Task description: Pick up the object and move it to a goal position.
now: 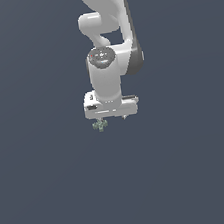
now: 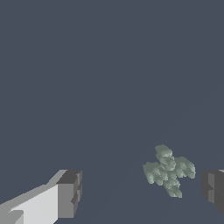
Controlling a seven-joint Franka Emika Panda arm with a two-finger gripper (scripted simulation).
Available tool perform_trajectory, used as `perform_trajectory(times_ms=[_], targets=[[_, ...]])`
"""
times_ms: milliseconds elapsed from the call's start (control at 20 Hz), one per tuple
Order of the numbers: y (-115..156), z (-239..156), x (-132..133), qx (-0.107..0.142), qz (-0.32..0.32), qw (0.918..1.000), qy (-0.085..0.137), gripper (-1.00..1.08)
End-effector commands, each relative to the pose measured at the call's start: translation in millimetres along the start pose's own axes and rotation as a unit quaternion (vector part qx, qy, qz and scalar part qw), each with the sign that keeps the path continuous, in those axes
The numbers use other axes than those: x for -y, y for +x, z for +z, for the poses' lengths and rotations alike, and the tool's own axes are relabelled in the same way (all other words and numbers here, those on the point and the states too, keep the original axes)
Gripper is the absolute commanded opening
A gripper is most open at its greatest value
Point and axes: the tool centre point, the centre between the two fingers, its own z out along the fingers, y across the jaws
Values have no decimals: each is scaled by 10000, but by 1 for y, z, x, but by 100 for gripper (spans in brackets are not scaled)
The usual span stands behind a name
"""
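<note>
The object (image 2: 168, 170) is a tiny mottled green-grey lumpy thing of rough cross shape. In the wrist view it lies on the dark grey floor between my two fingers, much closer to one dark pad (image 2: 213, 189) than to the other (image 2: 70, 192). My gripper (image 2: 141, 192) is open and nothing is held. In the exterior view the object (image 1: 100, 125) shows just under the white hand, toward the exterior view's left end of it. My gripper (image 1: 112, 118) is low over the floor there, and its fingers are mostly hidden by the hand.
The white arm (image 1: 108, 44) rises from the hand toward the top of the exterior view. All around is flat, plain dark grey floor (image 1: 48, 183) with no other things and no goal marker in view.
</note>
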Motion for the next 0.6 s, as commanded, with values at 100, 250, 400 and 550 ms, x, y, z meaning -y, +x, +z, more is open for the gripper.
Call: perform_trajectory(times_ms=[100,250,400,550], targets=[[-6,10,-10,-22,368,9993,6,100],[-12,20,-19,-47,731,9973,9,100],[-20,31,-31,-79,1184,9929,11,100],[-29,43,-44,-116,1666,9860,9,100]])
